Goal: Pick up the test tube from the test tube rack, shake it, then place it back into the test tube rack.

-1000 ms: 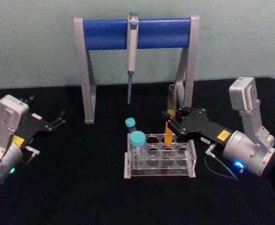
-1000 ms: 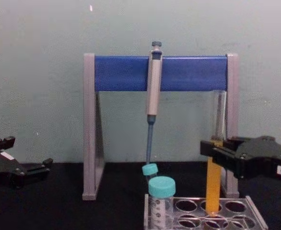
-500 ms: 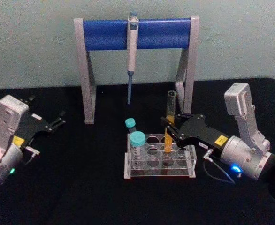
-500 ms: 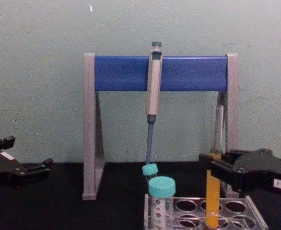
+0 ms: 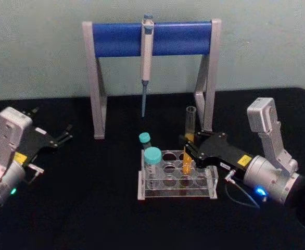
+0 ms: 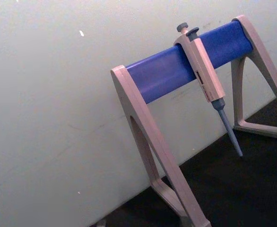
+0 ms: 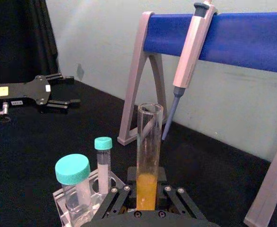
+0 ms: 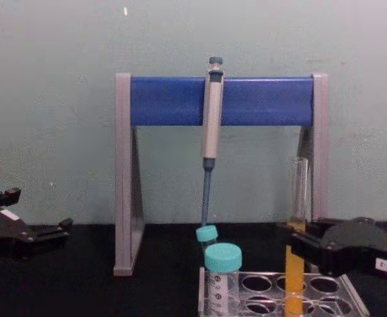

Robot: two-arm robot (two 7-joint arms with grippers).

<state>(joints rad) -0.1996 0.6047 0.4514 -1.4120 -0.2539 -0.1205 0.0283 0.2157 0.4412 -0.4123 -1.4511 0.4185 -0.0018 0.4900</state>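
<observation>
Lowered: test tube (image 5: 188,146) into test tube rack (image 5: 176,180) | right hand (image 5: 190,147) clamped on tube | left hand (image 5: 64,136) parked, fully open

test tube (image 5: 188,151) in test tube rack (image 5: 176,189)

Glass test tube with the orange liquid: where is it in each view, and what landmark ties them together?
Head view: the tall clear glass test tube stands right of centre, lowered into the translucent grey test tube rack, gripped by the right gripper.
Chest view: lower right, upright.
Right wrist view: centre, between the fingers.
Left wrist view: not in it.
Shared landmark: the grey pipette hanging on the blue-and-grey stand.
</observation>
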